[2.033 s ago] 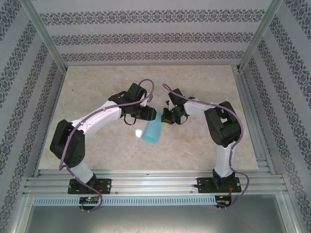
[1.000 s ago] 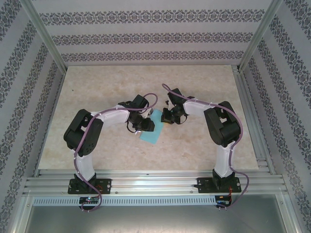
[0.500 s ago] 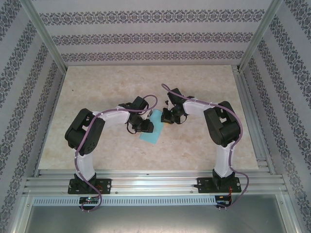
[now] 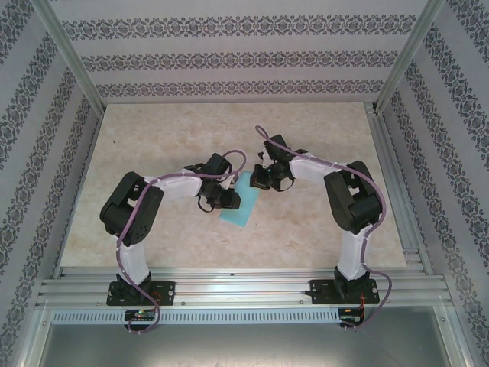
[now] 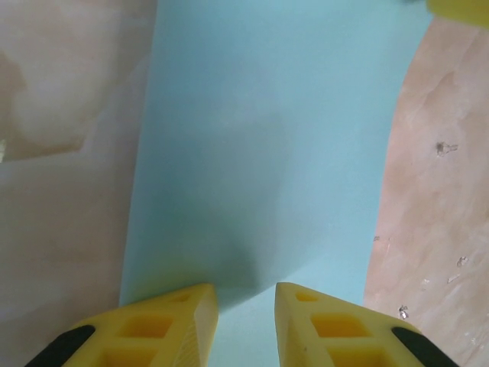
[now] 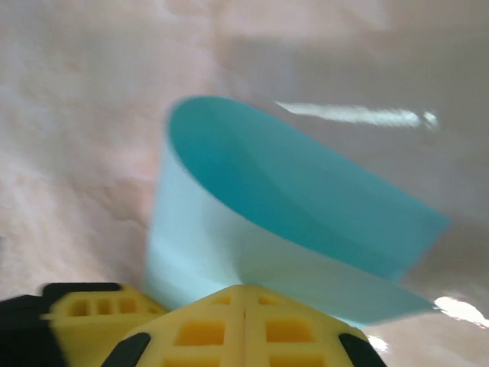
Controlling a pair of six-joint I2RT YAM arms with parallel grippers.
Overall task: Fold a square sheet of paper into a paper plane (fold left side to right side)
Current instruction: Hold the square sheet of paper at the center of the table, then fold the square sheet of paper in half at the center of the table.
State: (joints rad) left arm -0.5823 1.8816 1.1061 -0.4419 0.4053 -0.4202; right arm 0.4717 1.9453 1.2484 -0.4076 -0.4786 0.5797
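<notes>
Right jaws farther back; curled sheet (image 6: 306, 191) in right-wrist close-up.

The square sheet of paper (image 4: 239, 212) is turquoise-blue, the table (image 4: 153, 138) beige marble, the walls (image 4: 229, 57) grey floral-striped.

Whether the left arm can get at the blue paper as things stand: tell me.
Probably yes. The left gripper is open directly over the square sheet of paper, nothing between them. The right gripper, shut on one edge, is off to the side.
</notes>
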